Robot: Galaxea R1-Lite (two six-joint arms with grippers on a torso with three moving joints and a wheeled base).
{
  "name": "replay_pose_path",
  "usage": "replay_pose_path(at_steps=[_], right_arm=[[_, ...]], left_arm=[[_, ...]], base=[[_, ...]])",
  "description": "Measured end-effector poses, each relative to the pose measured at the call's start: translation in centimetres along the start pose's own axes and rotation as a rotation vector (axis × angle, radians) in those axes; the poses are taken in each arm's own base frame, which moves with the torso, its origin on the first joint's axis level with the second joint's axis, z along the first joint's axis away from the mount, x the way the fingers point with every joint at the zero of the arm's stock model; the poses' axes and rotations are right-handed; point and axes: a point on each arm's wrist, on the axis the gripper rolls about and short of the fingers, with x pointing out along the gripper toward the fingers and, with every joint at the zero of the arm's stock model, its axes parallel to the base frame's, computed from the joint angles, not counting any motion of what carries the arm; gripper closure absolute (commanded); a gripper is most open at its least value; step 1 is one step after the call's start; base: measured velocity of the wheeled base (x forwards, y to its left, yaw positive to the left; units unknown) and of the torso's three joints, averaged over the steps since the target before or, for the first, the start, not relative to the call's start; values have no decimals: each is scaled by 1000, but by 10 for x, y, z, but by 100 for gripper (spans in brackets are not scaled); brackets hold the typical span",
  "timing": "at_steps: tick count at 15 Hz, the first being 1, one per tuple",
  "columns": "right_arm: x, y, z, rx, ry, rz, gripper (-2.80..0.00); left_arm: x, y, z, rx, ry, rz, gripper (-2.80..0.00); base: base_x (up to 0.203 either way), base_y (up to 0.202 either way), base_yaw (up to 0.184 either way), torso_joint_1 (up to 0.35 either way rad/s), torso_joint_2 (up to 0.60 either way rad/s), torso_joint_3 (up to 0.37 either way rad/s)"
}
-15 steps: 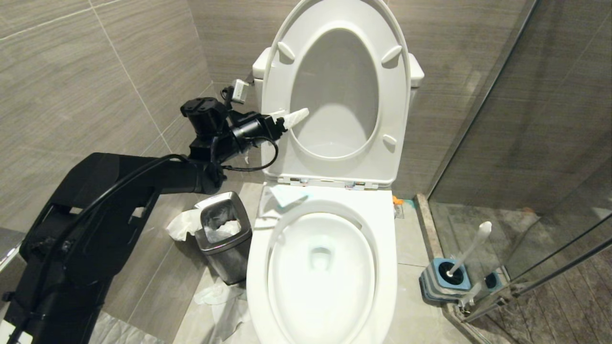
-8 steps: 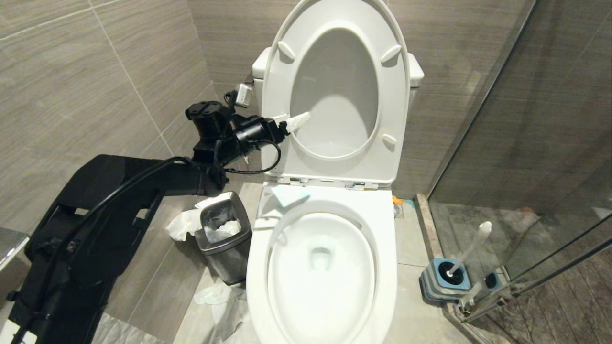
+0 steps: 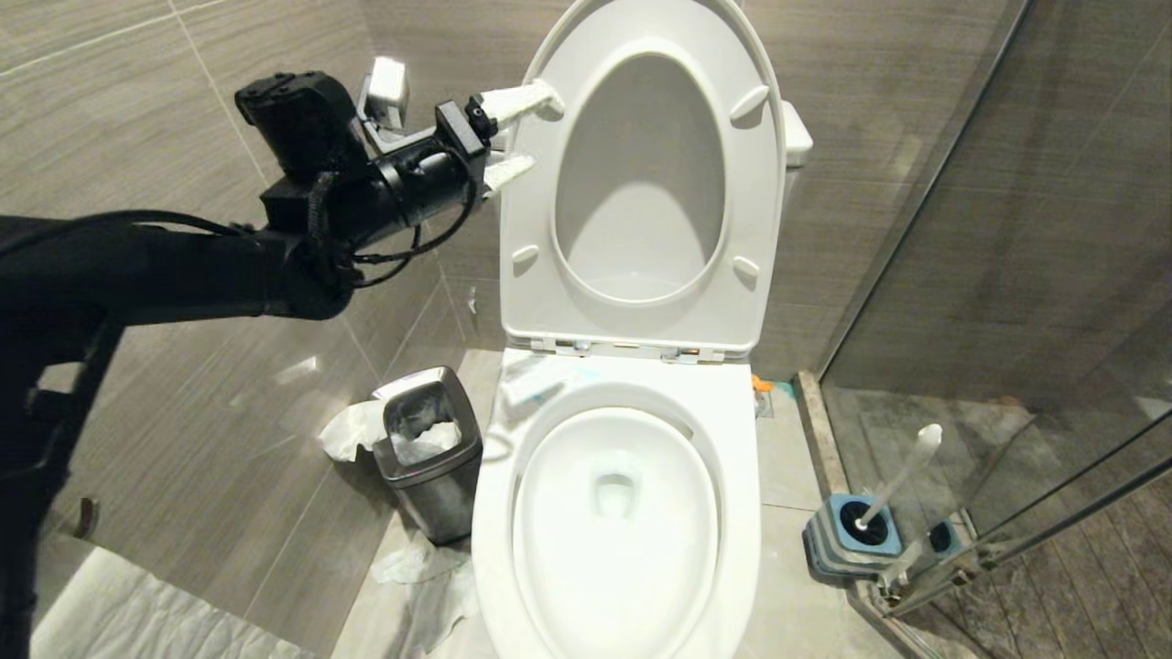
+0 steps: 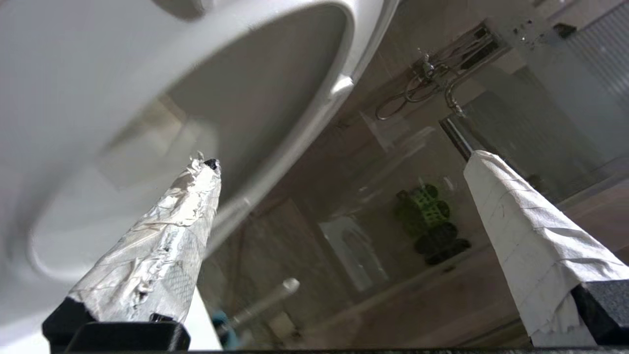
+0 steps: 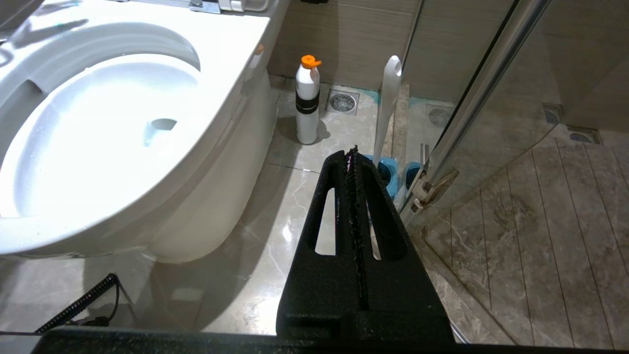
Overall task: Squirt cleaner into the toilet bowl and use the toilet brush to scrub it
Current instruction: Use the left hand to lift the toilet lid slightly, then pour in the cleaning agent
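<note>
I've got the left gripper (image 3: 522, 133) up by the raised seat's upper left edge, jaws spread wide, empty. Right gripper (image 5: 353, 152) is clamped tight, low beside the toilet bowl (image 3: 494, 513). Toilet brush (image 3: 902, 476) stands in its base, right of the bowl.

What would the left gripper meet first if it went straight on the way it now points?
Probably the raised toilet seat: the open left gripper points at its upper left edge, though depth is unclear.
</note>
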Motion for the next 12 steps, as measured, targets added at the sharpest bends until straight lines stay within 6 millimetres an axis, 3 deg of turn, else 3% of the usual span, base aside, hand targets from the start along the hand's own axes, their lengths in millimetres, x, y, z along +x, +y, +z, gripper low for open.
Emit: replay_pose_path(at_steps=[4,6,9,12], right_arm=[[0,0,0,0,0,0,0],[0,0,0,0,-1,0,0],[0,0,0,0,-1,0,0],[0,0,0,0,0,0,0]], left_arm=[[-36,-53,-30,-279,141,111,-280],[-54,-92,-51,-372,223,122,-280],[-83,-149,-87,-479,383,106,-280],[-107,-187,-111,-512,479,100,-280]], base=[[0,0,0,0,0,0],[0,0,0,0,0,0],[0,0,0,0,0,0],[0,0,0,0,0,0]])
